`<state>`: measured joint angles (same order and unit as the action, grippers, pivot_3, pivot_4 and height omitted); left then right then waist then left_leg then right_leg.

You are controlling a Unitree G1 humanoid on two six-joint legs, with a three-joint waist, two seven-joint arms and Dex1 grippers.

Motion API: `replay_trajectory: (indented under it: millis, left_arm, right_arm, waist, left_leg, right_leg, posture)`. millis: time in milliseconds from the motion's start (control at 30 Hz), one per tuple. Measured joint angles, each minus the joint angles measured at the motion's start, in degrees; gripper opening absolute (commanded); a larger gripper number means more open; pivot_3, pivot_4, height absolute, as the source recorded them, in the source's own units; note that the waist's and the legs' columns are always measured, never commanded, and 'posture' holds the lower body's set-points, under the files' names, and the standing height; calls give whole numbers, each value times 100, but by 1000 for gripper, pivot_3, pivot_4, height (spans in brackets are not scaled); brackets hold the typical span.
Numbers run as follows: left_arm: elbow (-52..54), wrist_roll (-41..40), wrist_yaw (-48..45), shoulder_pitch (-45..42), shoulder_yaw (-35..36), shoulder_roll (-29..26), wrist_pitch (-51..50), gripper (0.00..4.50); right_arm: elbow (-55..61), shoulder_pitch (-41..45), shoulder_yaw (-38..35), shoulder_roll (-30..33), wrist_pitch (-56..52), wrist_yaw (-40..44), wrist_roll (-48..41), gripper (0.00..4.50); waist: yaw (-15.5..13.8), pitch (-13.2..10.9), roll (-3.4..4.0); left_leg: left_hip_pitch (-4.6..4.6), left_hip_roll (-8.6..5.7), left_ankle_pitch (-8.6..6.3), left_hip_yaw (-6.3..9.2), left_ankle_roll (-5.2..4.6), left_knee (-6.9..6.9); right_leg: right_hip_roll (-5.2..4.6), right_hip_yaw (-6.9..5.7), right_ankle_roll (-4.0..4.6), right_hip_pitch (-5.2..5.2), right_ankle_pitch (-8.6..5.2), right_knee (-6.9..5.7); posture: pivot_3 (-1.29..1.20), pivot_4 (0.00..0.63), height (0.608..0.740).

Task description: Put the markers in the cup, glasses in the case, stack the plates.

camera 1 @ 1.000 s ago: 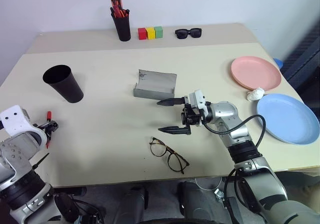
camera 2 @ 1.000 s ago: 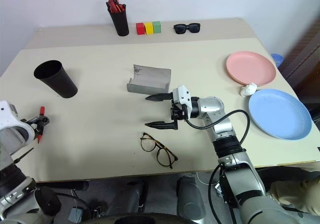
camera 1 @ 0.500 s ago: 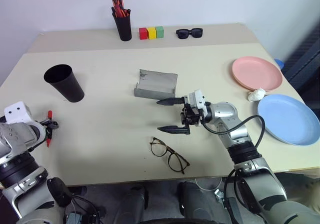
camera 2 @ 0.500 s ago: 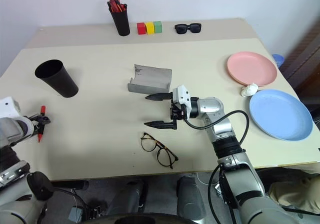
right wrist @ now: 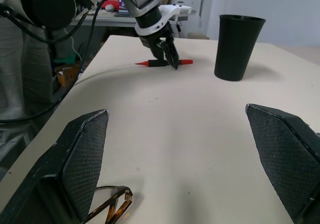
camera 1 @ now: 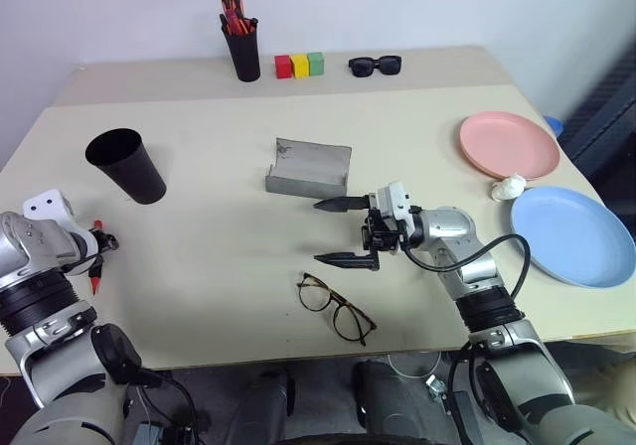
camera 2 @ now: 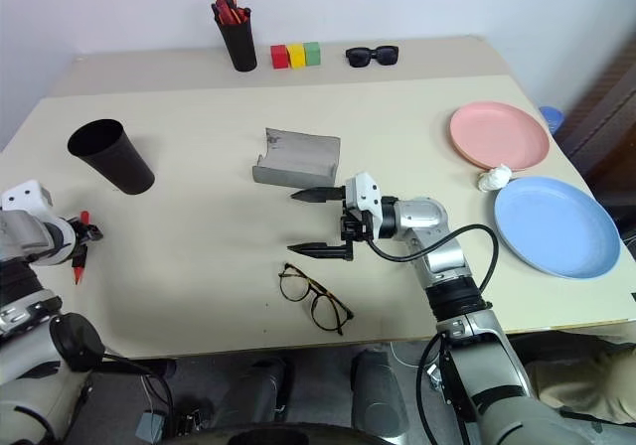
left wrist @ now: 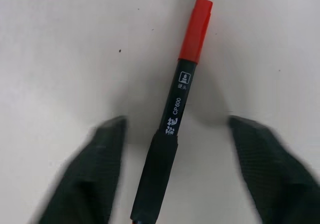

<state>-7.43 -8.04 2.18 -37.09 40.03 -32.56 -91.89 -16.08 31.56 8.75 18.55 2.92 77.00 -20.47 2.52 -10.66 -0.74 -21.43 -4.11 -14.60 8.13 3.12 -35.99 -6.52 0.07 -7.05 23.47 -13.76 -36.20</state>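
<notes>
Beige table (camera 1: 219,256), with a raised strip along the far edge. On that strip: narrow black pen cup (camera 1: 242,53) holding orange-red pens, then red, yellow and green blocks (camera 1: 299,65), then black sunglasses (camera 1: 375,65) further right. Far left: wide black cup (camera 1: 126,166), upright. Near left edge: red-and-black marker (camera 1: 96,258). Centre: grey case (camera 1: 309,169), lid open. Nearer: tortoiseshell glasses (camera 1: 336,308). Right: pink plate (camera 1: 508,144), blue plate (camera 1: 571,234) nearer, white crumpled lump (camera 1: 509,188) between them.
</notes>
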Motion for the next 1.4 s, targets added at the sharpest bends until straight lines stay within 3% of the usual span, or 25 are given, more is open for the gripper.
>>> replay_trajectory:
  millis: [67, 100, 333, 533, 733, 833, 1067, 1200, 1400]
  left_arm:
    - [-23, 33, 2, -39, -2, 13, -11, 275]
    - [-23, 55, -3, -50, 0, 14, -11, 104]
    - [443, -227, -313, 221, -105, 147, -10, 104]
    - [1459, -1708, -649, 1050, -491, 209, 6, 104]
    - [1923, -3499, -122, 1443, -806, 196, -7, 104]
    - [2234, -3830, -32, 1398, -1118, 363, -8, 104]
    - [3146, -3025, -215, 1085, -2437, 192, 1354, 104]
    - [3180, -2074, -119, 919, -3022, 290, 2945, 104]
    - [2980, -589, 310, 881, -3215, 374, 5148, 104]
  right_arm:
    - [13, -20, -5, 16, -3, -26, 0, 4500]
    - [13, -36, -5, 19, -4, -39, 0, 4500]
    - [14, -72, -5, 25, -4, -93, -4, 4500]
    - [3, -64, -13, 57, -1, -93, -4, 4500]
    - [-27, -59, -36, 67, 17, -103, -4, 4500]
    - [-94, -58, -46, 67, 41, -126, -1, 4500]
    - [-228, 21, -121, 52, -51, -345, -7, 4500]
    - [-323, 106, -173, 24, -130, -528, -9, 4500]
    - [-507, 267, -268, -8, -112, -640, -10, 4500]
  waist:
    - [5, 0, 0]
    - [3, 0, 0]
    - [-7, 0, 0]
    - [-43, 0, 0]
    - [-74, 0, 0]
    - [-112, -2, -3]
    - [-157, -3, -3]
    - [-157, -4, -4]
    - [-163, -4, -4]
  left_leg:
    - [0, 0, 0, 0, 0, 2]
    - [0, 0, 0, -1, 1, 2]
    - [-1, 0, 0, -1, 1, 1]
    - [0, -2, 0, 0, 0, -3]
    - [-1, -2, 0, 1, 0, -6]
    - [-4, -3, 0, 0, 0, -8]
    - [-4, -3, 2, -5, 3, -4]
    - [-6, -3, 2, -9, 3, -1]
    - [-8, -2, 2, -10, 2, 3]
  right_leg:
    - [0, 0, 0, 2, 0, -1]
    - [0, 0, 0, 2, 0, -1]
    - [-4, 0, 0, 1, 0, 0]
    - [-10, 1, 0, -3, 0, 0]
    - [-11, 1, 0, -5, 0, 0]
    - [-9, 1, 0, -4, 0, 2]
    - [-6, 2, 3, -3, 1, 5]
    - [-6, 3, 3, -2, 1, 13]
    - [-6, 3, 3, 0, 1, 16]
  posture:
    - [0, 150, 740]
    - [0, 150, 740]
    - [0, 150, 740]
    - [0, 150, 740]
    - [0, 150, 740]
    - [0, 150, 740]
    - [0, 150, 740]
    - [0, 150, 740]
    - [0, 150, 740]
